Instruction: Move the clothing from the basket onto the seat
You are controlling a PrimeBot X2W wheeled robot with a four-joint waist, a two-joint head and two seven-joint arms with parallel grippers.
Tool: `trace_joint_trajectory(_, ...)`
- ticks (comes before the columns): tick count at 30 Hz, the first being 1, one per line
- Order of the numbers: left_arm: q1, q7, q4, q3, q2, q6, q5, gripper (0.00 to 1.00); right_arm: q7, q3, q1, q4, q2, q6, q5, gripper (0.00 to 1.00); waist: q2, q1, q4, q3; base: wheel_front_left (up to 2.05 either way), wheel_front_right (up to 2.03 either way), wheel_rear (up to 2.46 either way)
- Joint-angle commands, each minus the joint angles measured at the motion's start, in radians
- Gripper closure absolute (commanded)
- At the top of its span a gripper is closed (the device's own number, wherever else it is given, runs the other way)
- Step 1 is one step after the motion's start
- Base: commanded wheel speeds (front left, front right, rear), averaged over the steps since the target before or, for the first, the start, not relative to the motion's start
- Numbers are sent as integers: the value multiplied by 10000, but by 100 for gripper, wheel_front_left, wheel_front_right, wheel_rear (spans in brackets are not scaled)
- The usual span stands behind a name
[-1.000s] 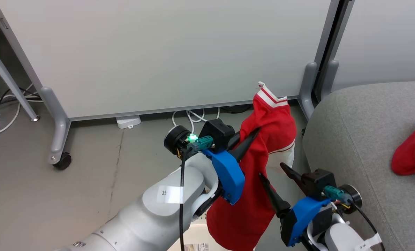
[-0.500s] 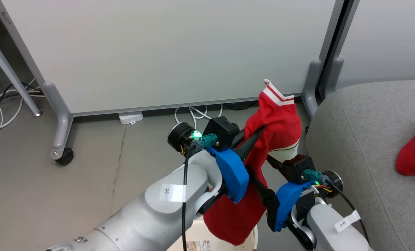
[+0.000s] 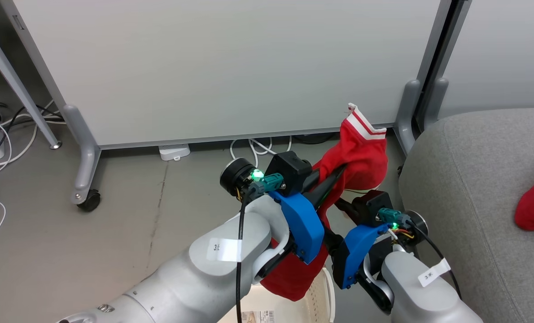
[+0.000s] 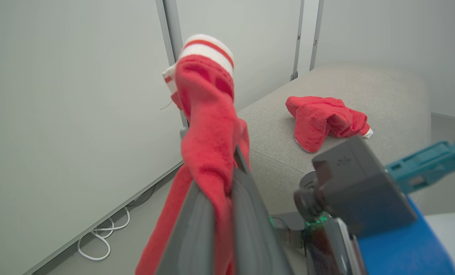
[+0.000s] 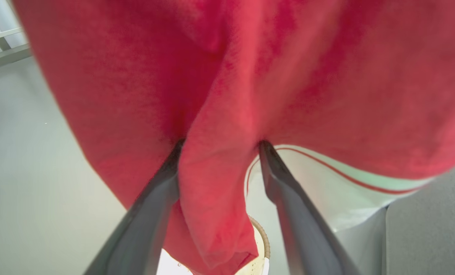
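One bright-red, stripe-hemmed fabric garment (image 3: 361, 152) hangs above the cream perforated basket (image 3: 318, 296), pinched in our left gripper (image 3: 339, 176); our right gripper (image 5: 220, 144) seems wide around a fold. Another red garment (image 4: 323, 120) lies on the light-grey upholstered seat (image 3: 464, 179), inside its edge.

Right wrist view. Red garment (image 5: 250, 68) hangs across the top, close to the lens and slightly blurred. Right gripper (image 5: 221, 143): jaws stand apart, both tips pressed into the cloth, with one thick fold drooping between them (it lies against the finger (image 5: 151, 214) on the view's left; contact on the other side unclear). White trim (image 5: 327, 183) with a thin red line sits below the red, at right. Under the fold: basket (image 5: 265, 240), brown rim, cream perforated wall. Grey floor (image 5: 28, 172) at left; grey seat (image 5: 430, 229) fabric at lower right.
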Motion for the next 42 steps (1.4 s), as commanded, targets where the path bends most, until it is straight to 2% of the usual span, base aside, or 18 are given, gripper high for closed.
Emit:
trace_joint_trajectory(1,-59,1,-24,-12,-3,0,0,100,-81,79,-199,99,40,1,133,91,-1,-1,6,-10,0,0,0)
trace_joint_trajectory(2,-46,0,-18,-20,-1,2,-9,100,-133,140,-250,177,46,1,205,100,-1,-1,10,-15,0,0,0)
trace_joint_trajectory(15,138,-53,257,-67,-1,61,-79,100,-528,757,-392,671,-6,1,816,100,-1,-1,-125,-122,0,0,0)
trace_joint_trajectory(33,265,-136,660,-79,0,7,-318,100,-624,711,-443,793,-46,1,972,100,-1,-1,-318,-176,0,0,0)
trace_joint_trajectory(34,260,-144,675,-79,0,22,-339,75,-624,694,-433,771,-44,1,965,100,-1,-1,-320,-171,0,0,0)
trace_joint_trajectory(35,248,-154,690,-74,0,36,-337,35,-625,674,-421,748,-46,1,955,100,-1,-1,-320,-164,0,0,0)
trace_joint_trajectory(36,250,-158,691,-44,0,50,-347,0,-626,654,-403,727,-56,1,940,100,-1,-1,-319,-159,0,0,0)
trace_joint_trajectory(42,351,-185,755,104,0,105,-286,0,-626,504,-302,660,-115,1,892,100,-1,-1,-282,-140,0,0,0)
